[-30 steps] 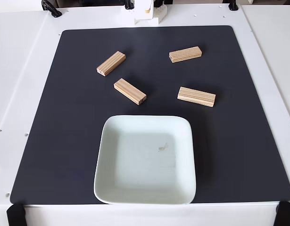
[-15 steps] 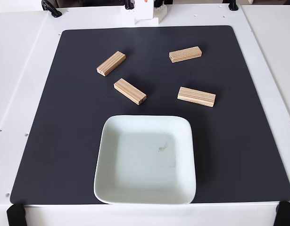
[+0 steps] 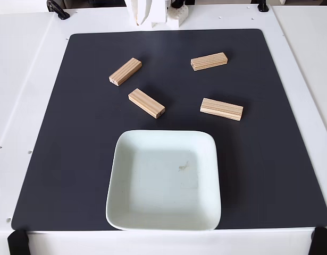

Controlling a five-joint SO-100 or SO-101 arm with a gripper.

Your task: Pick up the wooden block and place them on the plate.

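Lying flat on the black mat (image 3: 57,159) are four blocks (image 3: 125,71) (image 3: 209,61) (image 3: 146,103) (image 3: 221,109), all beyond the plate (image 3: 116,212) sitting near the front edge. White gripper (image 3: 142,22) tips are poking in at top; spread or closed, I cannot tell.

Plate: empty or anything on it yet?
Empty. The plate holds no wooden block; all four lie on the black mat beyond its far rim. The only mark inside is a small dark smudge near its centre.
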